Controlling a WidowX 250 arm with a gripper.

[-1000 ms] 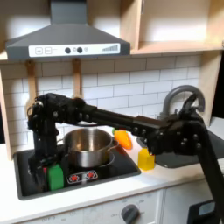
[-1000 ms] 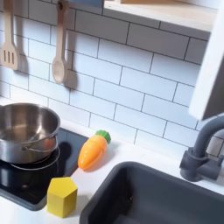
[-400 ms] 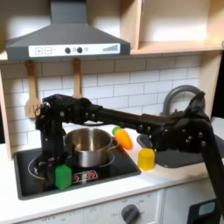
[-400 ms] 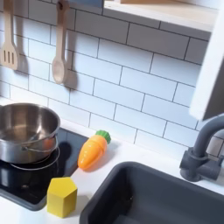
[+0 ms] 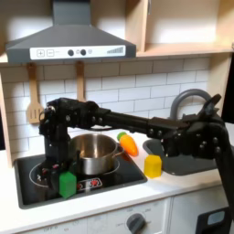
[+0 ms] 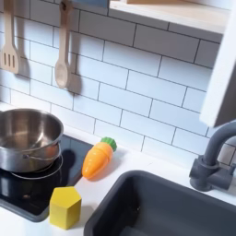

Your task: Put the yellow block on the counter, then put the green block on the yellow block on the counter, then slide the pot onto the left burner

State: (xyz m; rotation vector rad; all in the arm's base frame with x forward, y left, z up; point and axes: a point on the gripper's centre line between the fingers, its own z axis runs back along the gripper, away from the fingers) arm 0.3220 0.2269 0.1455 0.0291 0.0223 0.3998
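Note:
In the first exterior view my gripper (image 5: 63, 172) hangs over the front left of the black cooktop (image 5: 119, 176), partly open at the green block (image 5: 67, 185), which sits at or just above the glass. Right behind it stands the steel pot (image 5: 92, 154), on the cooktop's right half. The yellow block (image 5: 153, 165) stands upright on the white counter (image 5: 137, 196) between cooktop and sink. The second exterior view has the pot (image 6: 25, 138) at the left and the yellow block (image 6: 64, 207) on the counter beside the cooktop's corner. My arm and the block hide most of the left burner.
An orange carrot toy (image 5: 129, 144) lies behind the yellow block, the same carrot (image 6: 97, 159) lying between cooktop and sink in the second exterior view. The dark sink (image 6: 166, 210) and faucet (image 6: 214, 159) fill the right. Wooden utensils (image 6: 62, 55) hang on the tiled wall.
The gripper has moved the green block a little toward the first exterior view's right along the cooktop's front. Pot, yellow block and carrot have not moved.

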